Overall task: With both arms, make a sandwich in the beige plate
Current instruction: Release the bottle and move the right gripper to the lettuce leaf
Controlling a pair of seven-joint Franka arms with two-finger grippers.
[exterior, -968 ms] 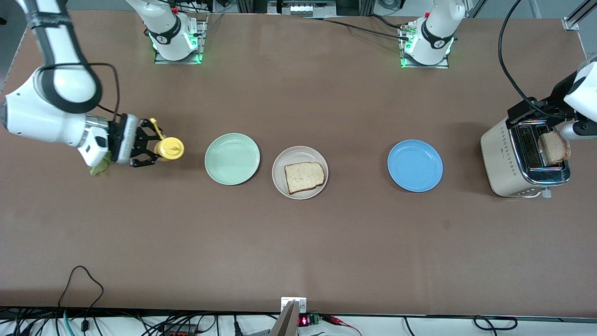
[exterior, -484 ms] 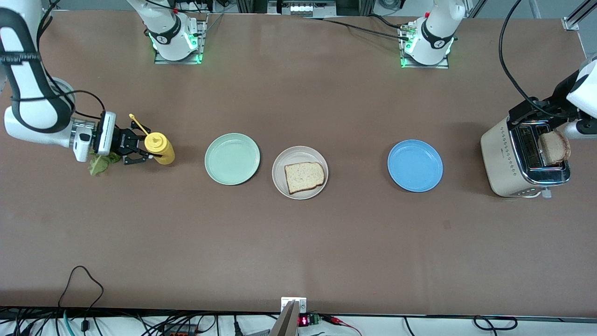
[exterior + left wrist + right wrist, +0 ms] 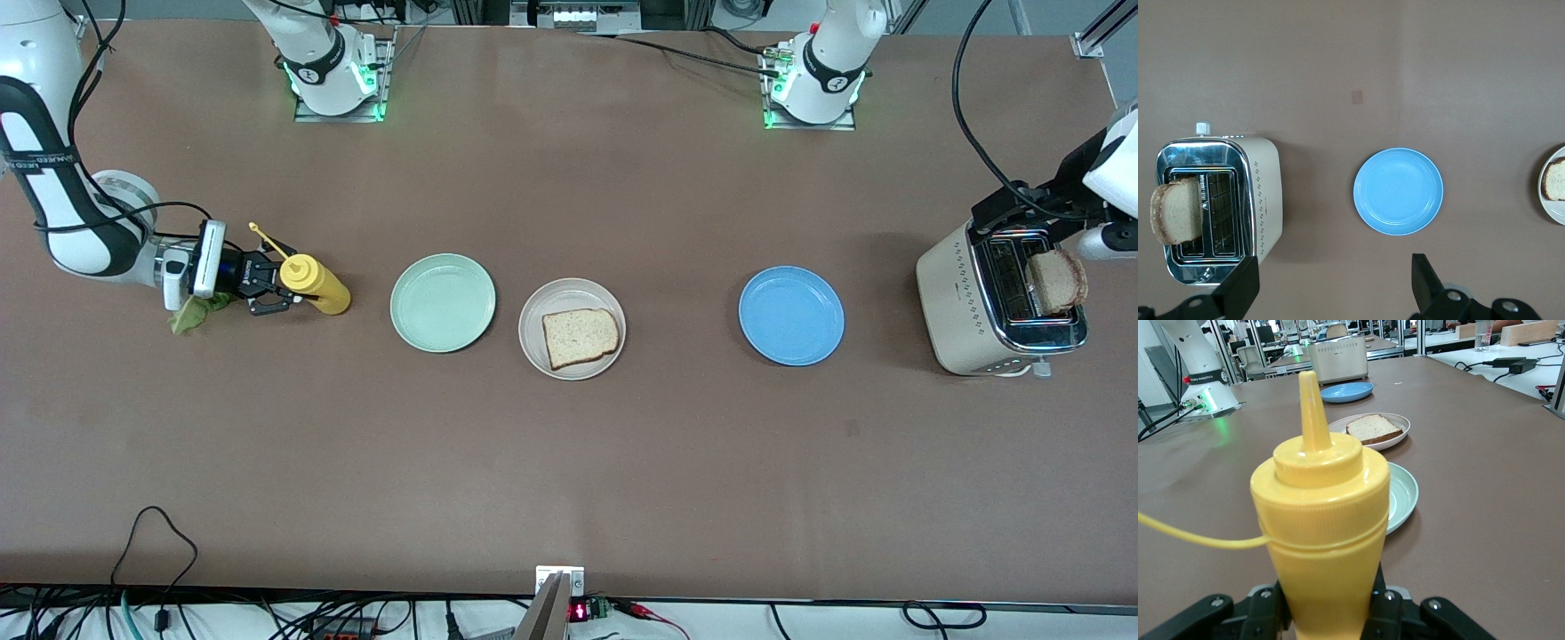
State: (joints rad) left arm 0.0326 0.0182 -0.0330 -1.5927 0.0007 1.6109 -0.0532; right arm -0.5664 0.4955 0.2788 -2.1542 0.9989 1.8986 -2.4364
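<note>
The beige plate sits mid-table with one bread slice on it, also seen as the plate and slice in the right wrist view. A second bread slice sticks out of the toaster. A green lettuce leaf lies on the table under the right wrist. My right gripper is level and shut on an upright yellow squeeze bottle, its fingers clamping the bottle's lower body. My left gripper hangs open and empty high over the toaster's end.
A mint-green plate lies between the bottle and the beige plate. A blue plate lies between the beige plate and the toaster. The bottle's open cap dangles on a yellow tether. Cables run along the table edge nearest the front camera.
The right arm has folded back and its wrist has swung level, bringing the yellow bottle lower beside the lettuce. The left arm and the toaster's bread slice have barely moved.
</note>
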